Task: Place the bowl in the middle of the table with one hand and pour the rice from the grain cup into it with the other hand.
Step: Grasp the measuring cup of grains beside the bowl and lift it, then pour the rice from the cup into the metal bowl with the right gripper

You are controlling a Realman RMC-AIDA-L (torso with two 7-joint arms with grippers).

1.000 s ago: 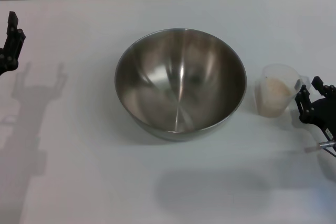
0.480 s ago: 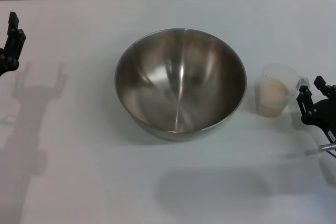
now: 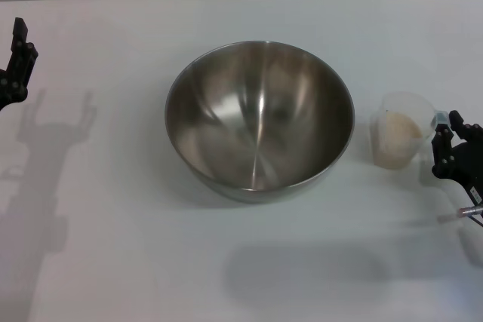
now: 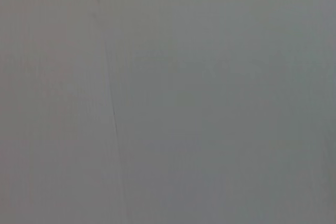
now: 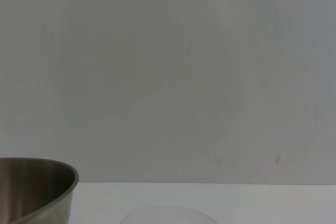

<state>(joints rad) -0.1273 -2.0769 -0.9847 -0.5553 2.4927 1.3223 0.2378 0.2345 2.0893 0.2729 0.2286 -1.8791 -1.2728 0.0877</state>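
The steel bowl (image 3: 259, 117) stands empty in the middle of the white table (image 3: 113, 262). Its rim also shows in the right wrist view, bowl (image 5: 37, 187). To its right stands the clear grain cup (image 3: 400, 139), upright, with pale rice (image 3: 398, 135) heaped inside. The cup's rim is faintly visible in the right wrist view, grain cup (image 5: 168, 214). My right gripper (image 3: 447, 127) is at the cup's right side, closing on its handle. My left gripper (image 3: 16, 58) hangs at the far left edge, well away from the bowl, fingers apart.
Shadows of both arms fall on the tabletop at the left and front. A pale wall (image 5: 168, 77) rises behind the table's far edge. The left wrist view shows only a plain grey surface.
The right gripper and the grain cup have shifted slightly to the right together. The bowl and the left gripper have not moved.
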